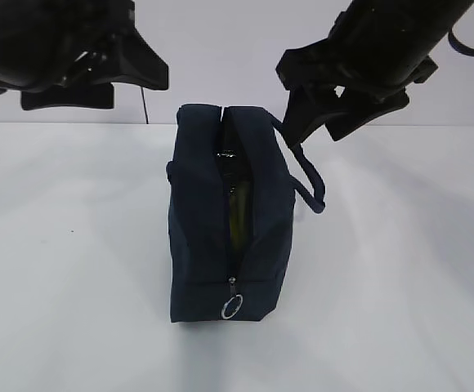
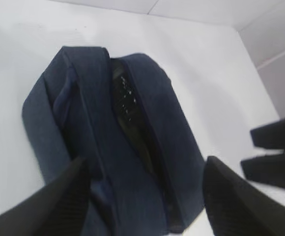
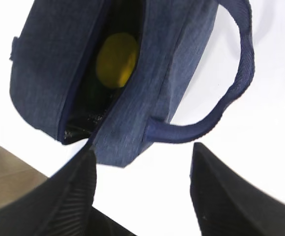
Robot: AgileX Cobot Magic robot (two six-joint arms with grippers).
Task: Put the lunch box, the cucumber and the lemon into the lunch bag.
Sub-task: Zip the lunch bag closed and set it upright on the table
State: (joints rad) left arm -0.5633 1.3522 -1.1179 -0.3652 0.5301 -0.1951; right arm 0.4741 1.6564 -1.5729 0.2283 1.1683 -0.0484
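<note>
Two sets of jaws hang above the bench (image 1: 73, 269), both spread and empty: the left gripper (image 1: 98, 77) at 10 o'clock from the lunch bag (image 1: 196, 237), the right gripper (image 1: 335, 102) at 2 o'clock, close to the bag's outer loop handle (image 1: 306, 175). Neither touches the bag, a stand-off that likely keeps the opening free for access. The lunch bag stands upright at the centre of the bench, its top zipper parted along most of its length and the silver ring pull (image 1: 232, 308) hanging at the near end, at 6 o'clock. The bag is boxy, of dark navy woven fabric that sags softly at the edges, so the slot stays narrow. Inside, the right wrist view shows the lemon (image 3: 116, 60), smooth, oval and bright yellow, lying just beneath the opening. Dark glossy surfaces show beside and below it; whether these are the cucumber or the lining cannot be told, and the lunch box is not identifiable in any view. No task item remains on the white matte bench, so loading appears complete or nearly so.
</note>
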